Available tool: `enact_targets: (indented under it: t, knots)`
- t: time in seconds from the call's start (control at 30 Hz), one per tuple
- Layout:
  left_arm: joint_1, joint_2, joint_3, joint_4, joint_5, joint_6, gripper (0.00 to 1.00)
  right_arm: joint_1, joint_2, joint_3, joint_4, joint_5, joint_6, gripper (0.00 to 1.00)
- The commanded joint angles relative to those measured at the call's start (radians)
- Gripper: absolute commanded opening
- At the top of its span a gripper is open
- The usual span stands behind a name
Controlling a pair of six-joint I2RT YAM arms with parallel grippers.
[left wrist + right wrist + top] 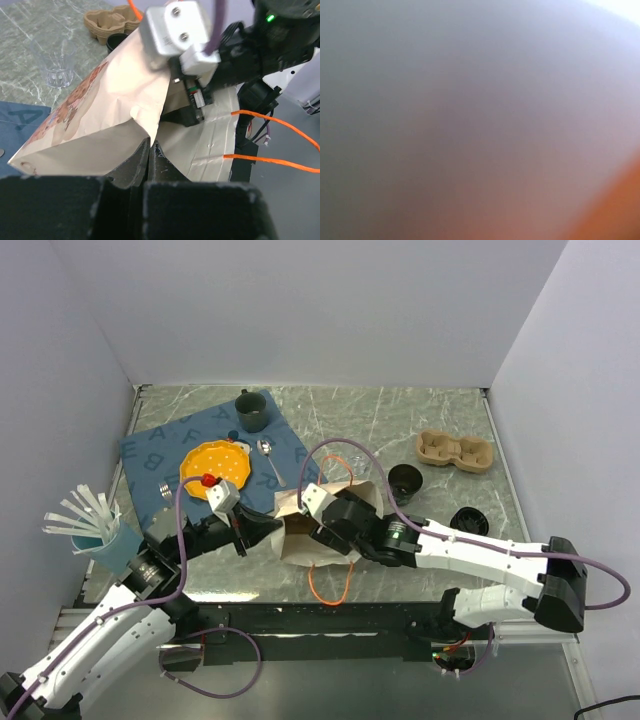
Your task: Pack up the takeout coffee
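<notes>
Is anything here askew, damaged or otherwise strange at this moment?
Yes. The paper bag stands upright and creased at centre, one rim pinched in the left gripper. The right wrist view is pure blur, so that camera seems pressed close to something. No spill is visible.

top view bright and even, soft shadows; left wrist sharp on the paper bag, dark foreground; right wrist all blur (grey into orange)

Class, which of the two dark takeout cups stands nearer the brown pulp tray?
The dark cup just left of the pulp tray, farther back; the other cup stands by the right arm.
</notes>
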Motion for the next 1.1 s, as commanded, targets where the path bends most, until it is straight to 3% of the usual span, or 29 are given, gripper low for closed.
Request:
enact_targets:
  t: [0.0, 0.43, 0.7, 1.07]
  knots:
    - [-0.002, 0.021, 0.047, -0.005, 0.004, 0.005, 0.01, -0.009, -0.099, 0.008, 0.009, -0.020, -0.133, 0.44]
    - [-0.002, 0.056, 0.047, 0.040, 0.017, -0.006, 0.01, -0.006, -0.144, 0.002, -0.112, -0.216, -0.472, 0.46]
    - [-0.002, 0.053, 0.042, 0.044, 0.036, 0.003, 0.01, 0.012, -0.087, 0.009, -0.087, -0.150, -0.600, 0.46]
    - [-0.002, 0.064, 0.050, 0.027, 0.040, 0.032, 0.01, 0.011, -0.042, 0.002, -0.052, -0.083, -0.600, 0.46]
